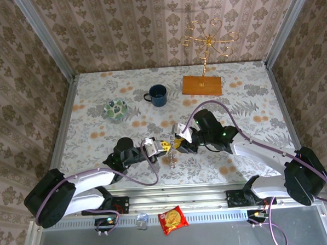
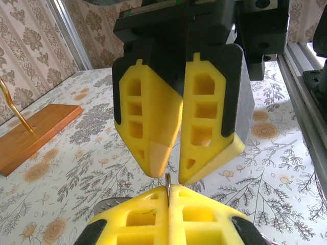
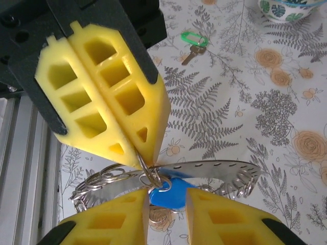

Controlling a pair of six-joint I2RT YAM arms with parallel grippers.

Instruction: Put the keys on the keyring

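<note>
Above the middle of the table my left gripper and right gripper meet tip to tip, with the keyring hanging below them. The left gripper is shut on a thin wire loop of the keyring, a flat grey band with holes and coiled wire along its edge. My right gripper is open, and the blue key sits in the gap between its fingers, hanging from the small loops. The green key lies flat on the table beyond.
A blue mug and a green-patterned dish stand at the back left. The gold wire stand on its wooden base is at the back right. A snack packet lies on the front rail.
</note>
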